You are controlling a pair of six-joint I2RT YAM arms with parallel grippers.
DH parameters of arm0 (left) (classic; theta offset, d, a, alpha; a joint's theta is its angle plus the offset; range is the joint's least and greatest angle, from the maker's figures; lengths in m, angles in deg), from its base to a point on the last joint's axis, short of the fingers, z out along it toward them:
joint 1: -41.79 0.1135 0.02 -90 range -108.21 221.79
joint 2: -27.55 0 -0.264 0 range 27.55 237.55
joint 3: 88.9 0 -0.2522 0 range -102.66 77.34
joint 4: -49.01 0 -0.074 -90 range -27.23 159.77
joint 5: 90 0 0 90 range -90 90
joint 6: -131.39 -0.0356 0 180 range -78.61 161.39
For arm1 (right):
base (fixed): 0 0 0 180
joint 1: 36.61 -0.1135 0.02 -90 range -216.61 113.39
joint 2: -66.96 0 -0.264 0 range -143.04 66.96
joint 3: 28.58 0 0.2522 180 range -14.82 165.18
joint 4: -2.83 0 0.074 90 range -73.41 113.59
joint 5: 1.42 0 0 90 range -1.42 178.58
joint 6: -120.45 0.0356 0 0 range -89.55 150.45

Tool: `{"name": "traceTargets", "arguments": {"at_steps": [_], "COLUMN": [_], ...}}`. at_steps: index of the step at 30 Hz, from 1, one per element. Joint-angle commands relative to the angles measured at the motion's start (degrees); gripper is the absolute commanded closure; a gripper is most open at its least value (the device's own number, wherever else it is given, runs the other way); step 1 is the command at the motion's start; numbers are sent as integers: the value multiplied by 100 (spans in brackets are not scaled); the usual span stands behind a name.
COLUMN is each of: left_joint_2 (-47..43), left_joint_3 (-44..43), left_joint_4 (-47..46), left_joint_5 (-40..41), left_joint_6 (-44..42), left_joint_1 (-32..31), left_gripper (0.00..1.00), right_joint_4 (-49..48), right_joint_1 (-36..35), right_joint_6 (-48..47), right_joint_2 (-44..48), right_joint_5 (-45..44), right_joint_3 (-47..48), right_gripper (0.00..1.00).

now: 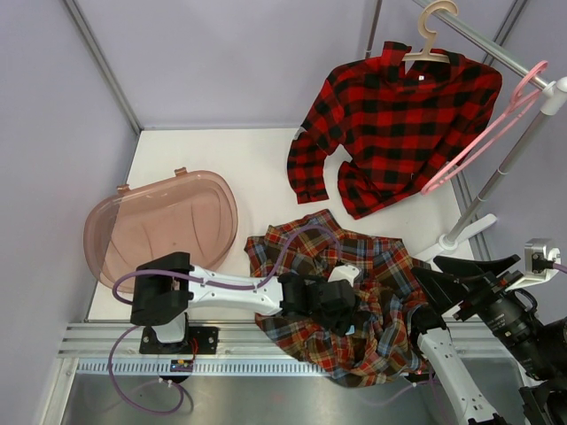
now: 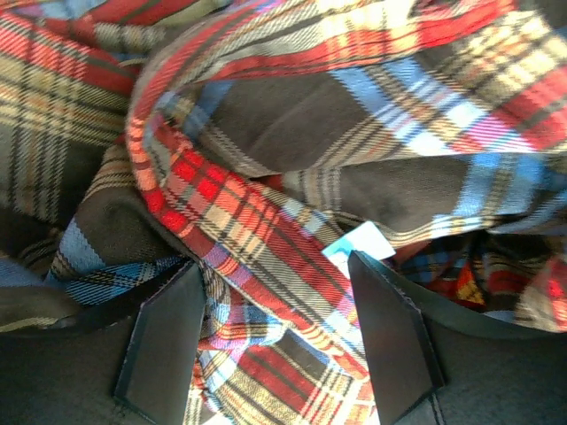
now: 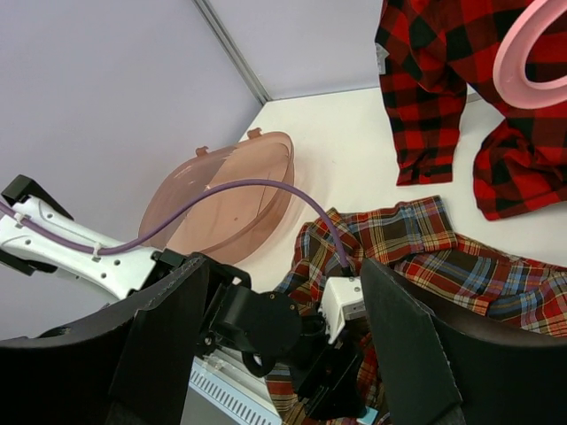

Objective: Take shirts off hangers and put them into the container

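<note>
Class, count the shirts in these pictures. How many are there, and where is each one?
2. A red-and-black shirt hangs on the beige hanger at the far right. A multicolour plaid shirt lies crumpled on the table by the arms. None seems hidden.

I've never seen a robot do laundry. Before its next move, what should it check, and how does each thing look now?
1. Multicolour plaid shirt off the pink hanger: ok, crumpled on the table.
2. Fabric between the left tool's fingers: ok.
3. Left tool clamped firmly: cannot tell.
4. Container free: ok, nothing inside.
5. Right tool free: ok, open, holding nothing.
6. Red shirt off the beige hanger: not ok, hangs on it.
</note>
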Motion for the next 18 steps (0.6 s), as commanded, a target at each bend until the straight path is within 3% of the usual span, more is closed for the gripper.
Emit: {"name": "traceTargets", "arguments": {"at_steps": [1,12,14,16,18], "left_joint_2": [-83,619,681,638,366], "left_joint_3": [-155,90,195,283,223], "left_joint_4": [-466,-467,-379,-335,33], "left_joint_5": [-239,-249,-64,243,934], "left_joint_6": [93,303,321,339,234], "left_joint_1": [-72,16,60,156,165], "left_gripper": [33,51,68,100,100], "right_joint_4": [19,89,63,46,54], "right_joint_1": [26,17,17,17,17], "right_joint_6": [-155,-234,-234,-225,-234], "right_joint_2": [48,93,101,101,84], "right_joint_5": [-91,-171,-171,-145,-136], "right_joint_3": [95,218,227,201,183], "right_gripper": [21,21,21,21,21]}}
